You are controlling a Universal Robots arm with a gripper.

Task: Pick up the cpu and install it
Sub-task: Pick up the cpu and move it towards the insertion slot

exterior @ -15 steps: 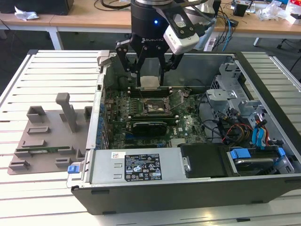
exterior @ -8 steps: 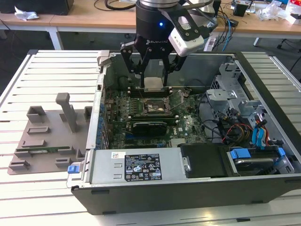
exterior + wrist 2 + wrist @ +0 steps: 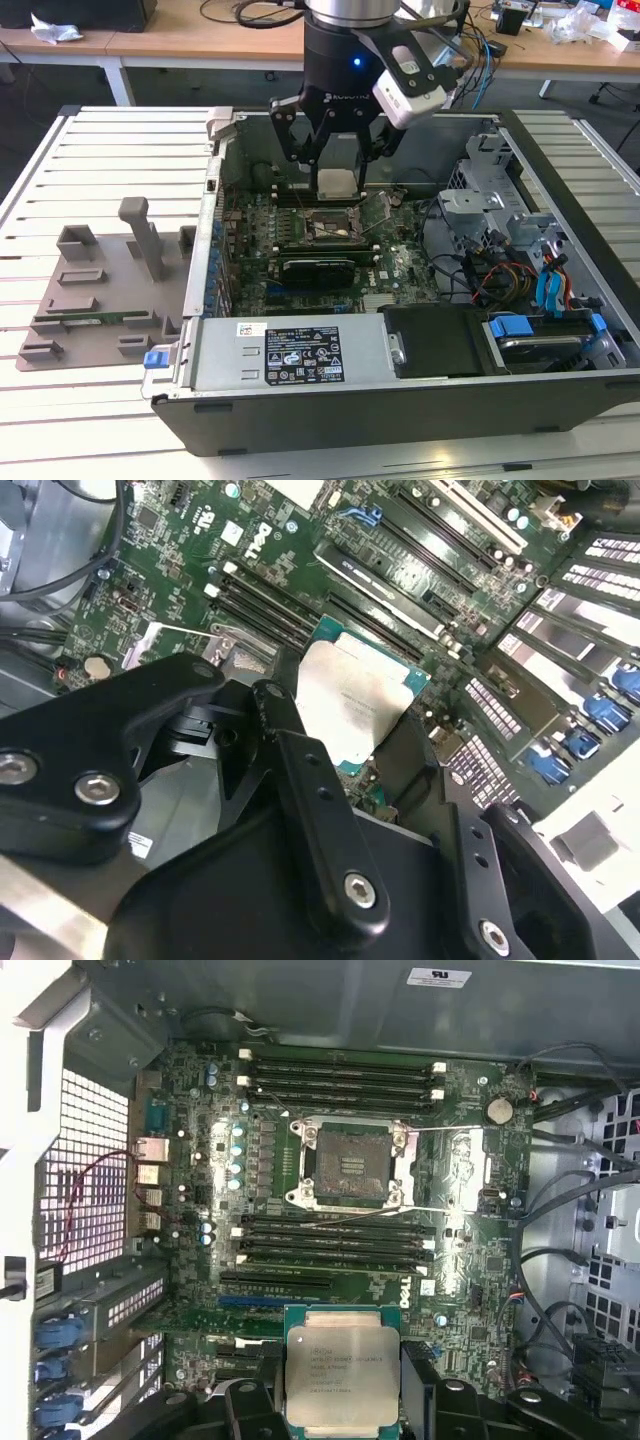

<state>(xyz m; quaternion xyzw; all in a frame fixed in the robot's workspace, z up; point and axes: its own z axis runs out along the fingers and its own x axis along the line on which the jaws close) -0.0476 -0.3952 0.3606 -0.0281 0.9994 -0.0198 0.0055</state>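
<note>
cpu [image 3: 355, 705] edges partly behind jaws

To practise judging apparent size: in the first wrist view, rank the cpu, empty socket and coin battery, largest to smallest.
1 and 2, unranked: cpu and socket look alike, and the cpu sits nearer the camera.
3: coin battery, clearly smallest.
</note>
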